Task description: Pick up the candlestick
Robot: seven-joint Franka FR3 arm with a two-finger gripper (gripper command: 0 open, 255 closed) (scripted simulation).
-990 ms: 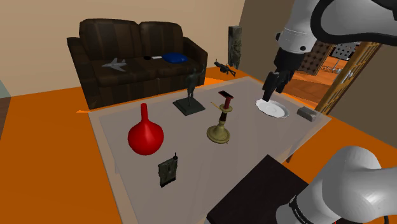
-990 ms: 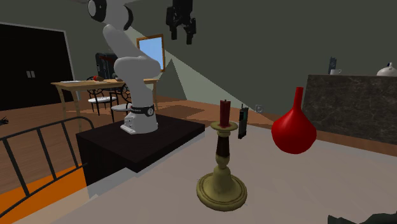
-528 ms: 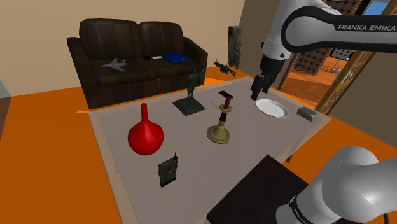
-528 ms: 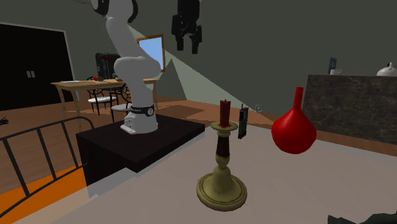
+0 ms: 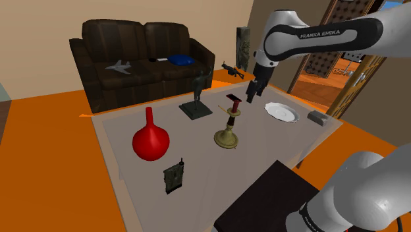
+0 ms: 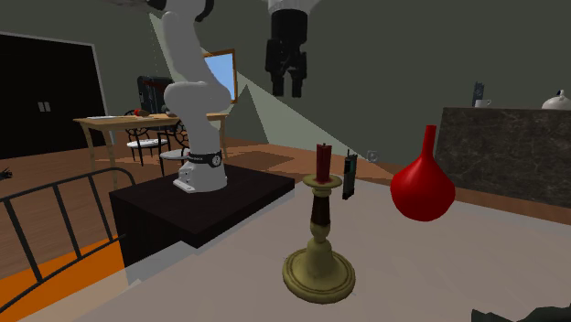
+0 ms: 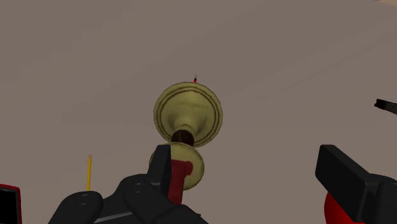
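In the middle of the shoulder view, the candlestick (image 5: 227, 125) stands upright on the pale bench (image 5: 204, 161). A red vase (image 5: 151, 141) is to its left and a white plate (image 5: 282, 112) to its right. A dark figurine (image 5: 197, 93) stands behind it, and a small dark framed piece (image 5: 174, 176) sits at lower left. None of them touches it. The candlestick has a round brass-coloured foot, a dark band on its stem and a dark red candle stub in the cup. The hand (image 5: 251, 95) hangs with fingers spread, above and just right of the candle. The second exterior view shows open air between the hand (image 6: 286, 86) and the candle top (image 6: 321, 161). The wrist view looks down on the foot and cup (image 7: 188, 116), close by one finger (image 7: 160, 173).
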